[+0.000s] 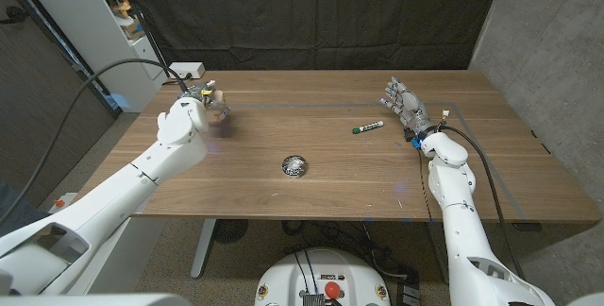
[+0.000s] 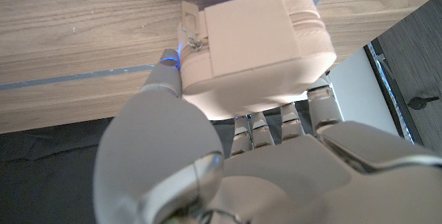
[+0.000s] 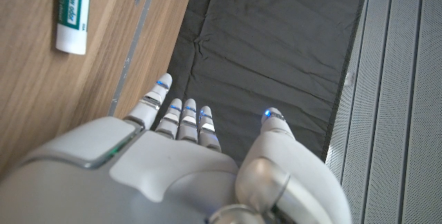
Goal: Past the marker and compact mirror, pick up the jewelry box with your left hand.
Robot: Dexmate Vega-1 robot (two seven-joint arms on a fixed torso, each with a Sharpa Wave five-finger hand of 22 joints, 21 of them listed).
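Observation:
My left hand (image 1: 195, 105) grips the jewelry box (image 2: 259, 48), a pale pink rounded case with a zipper around its side, at the far left of the table (image 1: 311, 193). In the left wrist view the thumb lies on one side of the box and the fingers (image 2: 290, 117) on the other. A blurred shadow lies on the wood beside the hand. The green-and-white marker (image 1: 368, 127) lies right of centre, and the wrist camera catches the marker (image 3: 72, 10) too. The round silver compact mirror (image 1: 294, 165) sits mid-table. My right hand (image 1: 404, 103) stands open past the marker, fingers spread.
A white power strip (image 1: 189, 68) lies at the table's far left corner, with a white shelf unit (image 1: 94, 23) behind it. A black curtain (image 1: 311, 13) hangs behind the table. A thin grey line (image 1: 311, 107) runs across the far part of the wood.

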